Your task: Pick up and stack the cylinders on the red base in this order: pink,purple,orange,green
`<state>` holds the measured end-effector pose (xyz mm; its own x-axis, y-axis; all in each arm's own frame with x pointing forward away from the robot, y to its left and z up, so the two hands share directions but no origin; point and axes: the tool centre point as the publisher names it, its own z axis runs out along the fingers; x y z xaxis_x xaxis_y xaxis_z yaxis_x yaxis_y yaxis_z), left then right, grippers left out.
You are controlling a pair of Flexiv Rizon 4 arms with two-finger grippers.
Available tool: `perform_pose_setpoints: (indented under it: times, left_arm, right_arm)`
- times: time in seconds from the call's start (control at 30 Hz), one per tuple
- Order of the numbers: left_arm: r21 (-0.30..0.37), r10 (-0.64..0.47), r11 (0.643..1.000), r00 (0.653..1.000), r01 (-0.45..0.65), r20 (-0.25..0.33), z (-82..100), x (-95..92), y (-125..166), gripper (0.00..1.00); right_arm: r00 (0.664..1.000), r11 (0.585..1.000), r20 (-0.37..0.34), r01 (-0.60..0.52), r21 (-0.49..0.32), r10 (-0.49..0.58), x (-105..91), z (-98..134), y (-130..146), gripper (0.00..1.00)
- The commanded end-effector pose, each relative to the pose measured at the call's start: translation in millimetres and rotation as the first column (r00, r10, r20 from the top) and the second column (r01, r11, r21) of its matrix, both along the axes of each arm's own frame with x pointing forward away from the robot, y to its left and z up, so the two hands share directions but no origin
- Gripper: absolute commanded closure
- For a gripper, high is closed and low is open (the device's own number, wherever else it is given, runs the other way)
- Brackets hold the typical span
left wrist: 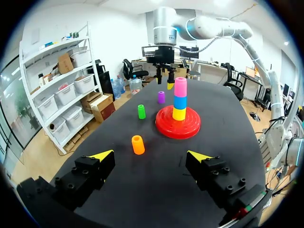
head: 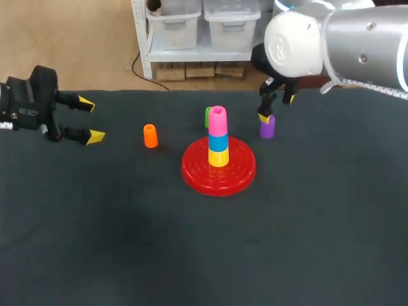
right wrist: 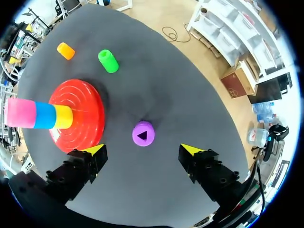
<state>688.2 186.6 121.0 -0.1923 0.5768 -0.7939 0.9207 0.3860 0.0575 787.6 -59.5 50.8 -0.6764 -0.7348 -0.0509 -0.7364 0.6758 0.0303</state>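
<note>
Table [head: 95, 242]: 6 cylinders [head: 150, 136], 1 base [head: 197, 173]

The place looks like a robotics lab bench. A table [head: 127, 242] under dark cloth holds a red base [head: 197, 171] with a stack of coloured cylinders [head: 218, 137]. Two machine arms hang over it, the left gripper [head: 91, 120] well left of the base and the right gripper [head: 277, 107] just behind and right of it.

dark bench [head: 95, 242] is filling the foreground | tan floor [head: 76, 44] is showing behind it | white shelf [head: 142, 38] is standing there, holding grey bins [head: 175, 22] | boxes [head: 191, 70] are sitting beneath
</note>
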Motion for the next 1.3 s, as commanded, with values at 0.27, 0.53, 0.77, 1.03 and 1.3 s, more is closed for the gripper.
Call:
perform_pose_setpoints:
  times: [0.27,0.53,0.77,1.03,1.3]
  left_arm:
    - [-0.004,0.002,1.0,1.0,-0.002,0.007,-1.3,-1.7,0,0.0]
    - [-0.004,0.002,1.0,1.0,-0.002,0.007,-1.3,-1.7,0,0.0]
    - [-0.004,0.002,1.0,1.0,-0.002,0.007,-1.3,-1.7,0,0.0]
    - [-0.004,0.002,1.0,1.0,-0.002,0.007,-1.3,-1.7,0,0.0]
    - [-0.004,0.002,1.0,1.0,-0.002,0.007,-1.3,-1.7,0,0.0]
  right_arm:
    - [1.0,1.0,-0.021,0.008,-0.012,-0.008,11.3,-19,6,0.0]
    - [1.0,1.0,0.0,0.022,-0.016,-0.022,8.9,-27,9,0.04]
    - [1.0,0.999,-0.001,0.026,-0.02,-0.026,7.7,-30,10,0.16]
    - [1.0,0.999,-0.011,0.026,-0.032,-0.026,2.6,-34,9,0.52]
    - [0.997,0.999,0.073,0.005,-0.043,-0.001,3.0,-5,6,1.0]
